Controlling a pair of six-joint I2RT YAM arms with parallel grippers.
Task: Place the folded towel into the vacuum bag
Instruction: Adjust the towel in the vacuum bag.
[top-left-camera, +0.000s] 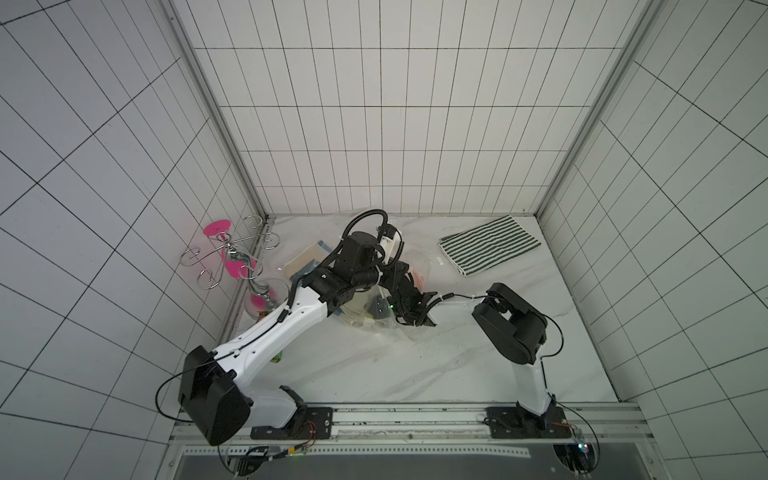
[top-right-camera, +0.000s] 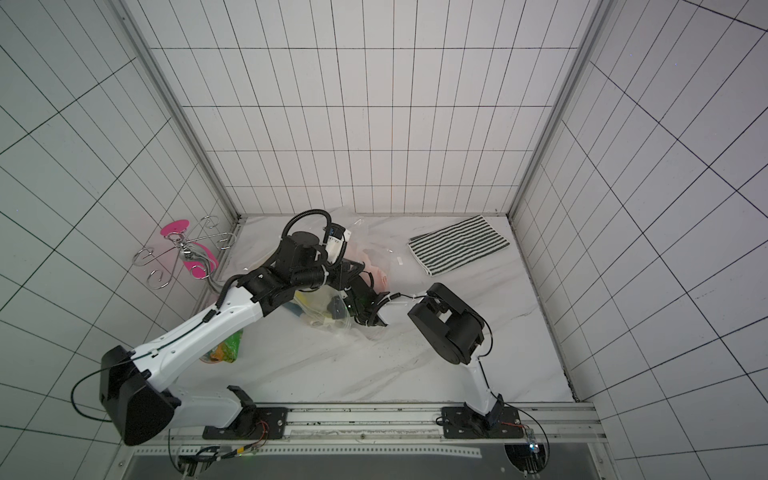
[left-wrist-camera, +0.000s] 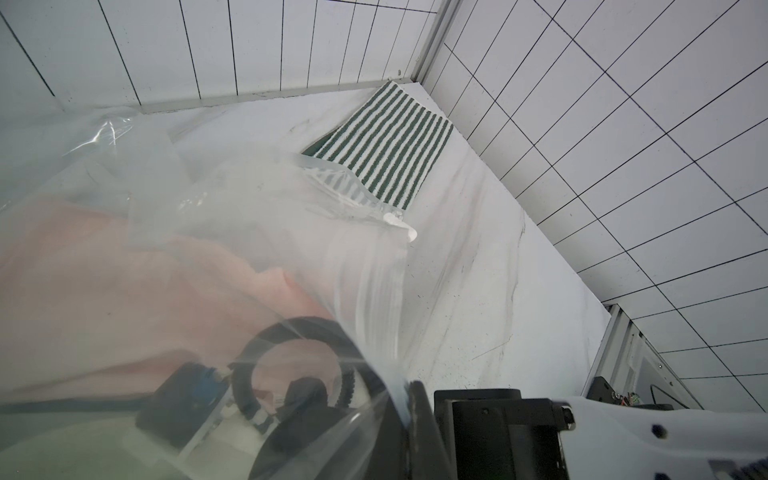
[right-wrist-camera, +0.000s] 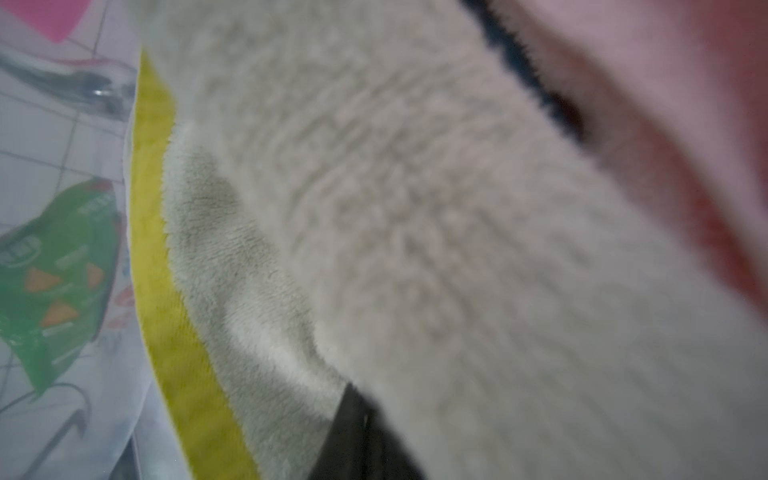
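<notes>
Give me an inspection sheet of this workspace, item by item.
Surface: marble-look tabletop, dark specks mid-table.
Job's things: vacuum bag mid-table, pink towel and grey towel inside; striped towel folded, outside, far right corner.
Clutter: wire rack, glass, green packet along left edge.
Grippers: left gripper shut, apparently pinching bag film; right gripper shut beside grey towel, no grip evident.
Cables: black cable loop over the bag.
Surroundings: white tiled walls on three sides.
</notes>
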